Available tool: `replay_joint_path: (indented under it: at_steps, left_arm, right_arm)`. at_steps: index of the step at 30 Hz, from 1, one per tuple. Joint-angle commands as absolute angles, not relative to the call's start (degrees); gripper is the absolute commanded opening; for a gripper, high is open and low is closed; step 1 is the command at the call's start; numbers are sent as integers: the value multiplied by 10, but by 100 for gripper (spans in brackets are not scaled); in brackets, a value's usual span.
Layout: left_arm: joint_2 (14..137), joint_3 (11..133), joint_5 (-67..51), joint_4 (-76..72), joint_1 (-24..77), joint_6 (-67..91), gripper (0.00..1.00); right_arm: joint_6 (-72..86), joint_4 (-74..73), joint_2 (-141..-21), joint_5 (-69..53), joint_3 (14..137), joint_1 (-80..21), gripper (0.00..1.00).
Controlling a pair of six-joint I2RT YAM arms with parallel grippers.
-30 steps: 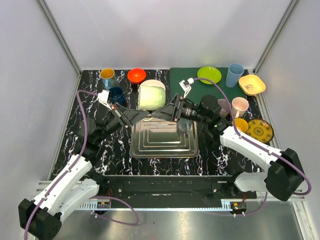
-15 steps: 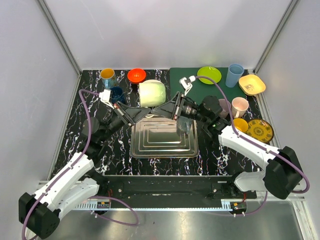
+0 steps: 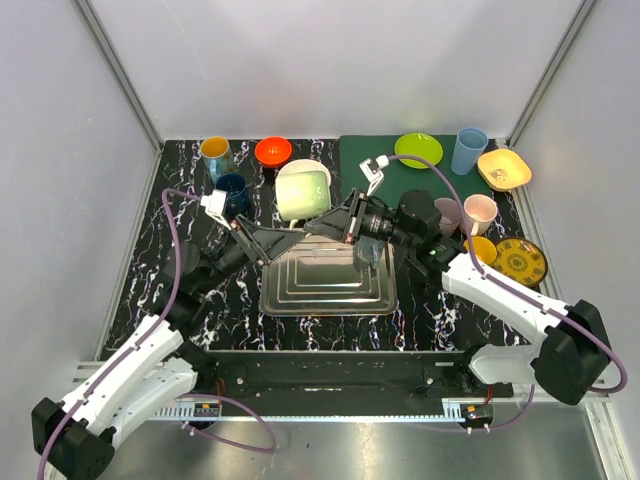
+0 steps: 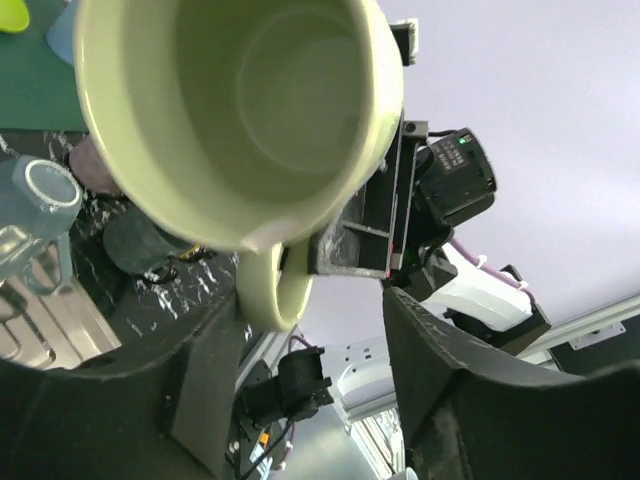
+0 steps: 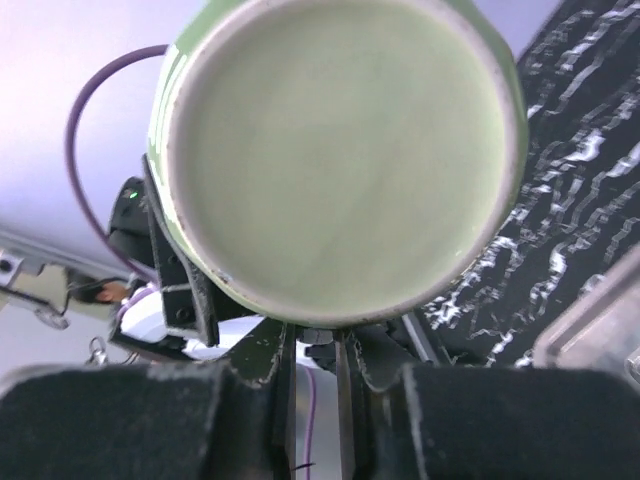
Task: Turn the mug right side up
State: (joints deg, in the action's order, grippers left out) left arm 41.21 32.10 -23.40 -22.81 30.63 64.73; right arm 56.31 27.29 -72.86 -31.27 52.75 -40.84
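Note:
A pale green mug (image 3: 303, 192) hangs in the air over the far edge of the metal tray (image 3: 300, 300), tilted on its side. My right gripper (image 3: 320, 222) is shut on it at the handle side. The right wrist view shows the mug's flat base (image 5: 340, 150) filling the frame above that gripper's (image 5: 312, 350) narrowly closed fingers. In the left wrist view I look into the mug's open mouth (image 4: 240, 110), with its handle (image 4: 270, 290) hanging down. My left gripper (image 4: 315, 320) is open, its fingers apart below the mug, the handle close to the left finger.
A clear glass (image 3: 367, 252) lies on the tray. Behind stand a yellow-blue mug (image 3: 215, 152), a dark blue cup (image 3: 233, 190) and an orange bowl (image 3: 273, 151). On and by the green mat (image 3: 400, 182) are a green plate (image 3: 418, 149), blue cup (image 3: 468, 150), yellow dish (image 3: 504, 168) and pink mug (image 3: 480, 212).
My left gripper has opened and let go of the mug. The right gripper has closed on it. The mug has turned and tilted slightly in the air.

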Motion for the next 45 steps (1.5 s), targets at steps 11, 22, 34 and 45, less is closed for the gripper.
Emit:
replay_joint_path:
  at_steps: [11, 22, 34, 45]
  left_arm:
    - [305, 416, 116, 257, 314, 490, 77]
    - [251, 410, 213, 350, 313, 460, 77]
    - [267, 403, 202, 355, 314, 449, 77]
    - [308, 403, 230, 344, 313, 437, 84]
  right_arm:
    - [275, -196, -741, -25, 700, -434, 0]
    - [270, -250, -924, 111, 719, -485, 0]
    - [279, -258, -1008, 161, 713, -484, 0]
    - [279, -262, -980, 166, 705, -487, 54]
